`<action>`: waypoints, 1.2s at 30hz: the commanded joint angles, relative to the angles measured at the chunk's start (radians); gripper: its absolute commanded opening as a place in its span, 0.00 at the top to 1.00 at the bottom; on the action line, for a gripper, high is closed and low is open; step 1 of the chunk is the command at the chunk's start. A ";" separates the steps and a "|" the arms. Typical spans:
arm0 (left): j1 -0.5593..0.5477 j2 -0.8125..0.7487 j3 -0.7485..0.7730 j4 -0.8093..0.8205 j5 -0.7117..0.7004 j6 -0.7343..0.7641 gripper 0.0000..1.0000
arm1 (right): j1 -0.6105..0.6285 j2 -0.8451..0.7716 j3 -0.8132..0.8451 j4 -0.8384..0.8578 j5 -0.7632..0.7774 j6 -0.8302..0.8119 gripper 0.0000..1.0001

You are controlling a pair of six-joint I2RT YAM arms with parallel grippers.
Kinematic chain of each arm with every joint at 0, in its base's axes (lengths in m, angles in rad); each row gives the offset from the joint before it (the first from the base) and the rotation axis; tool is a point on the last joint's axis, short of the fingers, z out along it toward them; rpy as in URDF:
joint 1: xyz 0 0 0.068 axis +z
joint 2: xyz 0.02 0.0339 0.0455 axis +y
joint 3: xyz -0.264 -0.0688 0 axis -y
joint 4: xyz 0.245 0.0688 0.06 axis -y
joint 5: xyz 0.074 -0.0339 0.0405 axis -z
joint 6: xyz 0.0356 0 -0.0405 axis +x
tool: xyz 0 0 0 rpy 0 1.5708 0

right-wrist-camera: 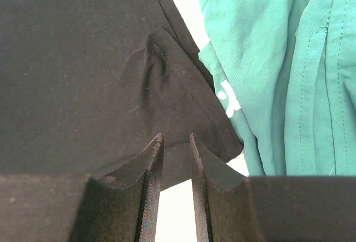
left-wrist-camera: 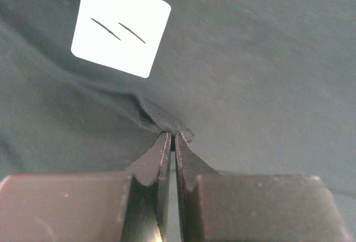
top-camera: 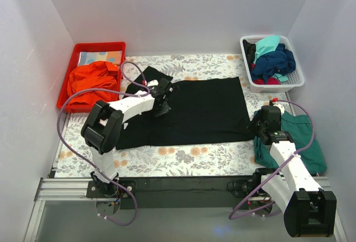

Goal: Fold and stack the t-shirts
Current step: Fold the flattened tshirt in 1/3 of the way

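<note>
While pinching black t-shirt point(top-camera: 206, 108) neck (by label point(left-wrist-camera: 120, 25)): left gripper point(left-wrist-camera: 172, 136) | right gripper point(right-wrist-camera: 174, 137) ajar, empty, at hem corner | shirt axis left-right

front: bare strip of counter point(top-camera: 189, 154), I can cross | back: gap between red tray point(top-camera: 100, 45) and white basket point(top-camera: 278, 87) | right: teal t-shirt point(top-camera: 303, 142) heap against black t-shirt point(top-camera: 206, 108) corner, crowding my right fingers point(right-wrist-camera: 146, 186) | side walls point(top-camera: 22, 75) close

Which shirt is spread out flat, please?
The black shirt mid-table; the orange one is bunched in the tray, the teal one crumpled at right, the rest heaped in the basket.
</note>
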 commanded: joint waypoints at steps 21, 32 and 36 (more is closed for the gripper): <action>0.005 -0.429 -0.425 -0.022 -0.171 -0.238 0.50 | 0.065 0.152 0.019 0.118 -0.094 -0.115 0.62; 0.163 -0.522 -0.696 0.041 -0.047 -0.285 0.51 | 0.125 0.381 0.016 0.210 -0.112 -0.133 0.61; 0.181 -0.499 -0.723 -0.034 -0.032 -0.334 0.52 | 0.122 0.511 0.033 0.179 -0.083 -0.086 0.64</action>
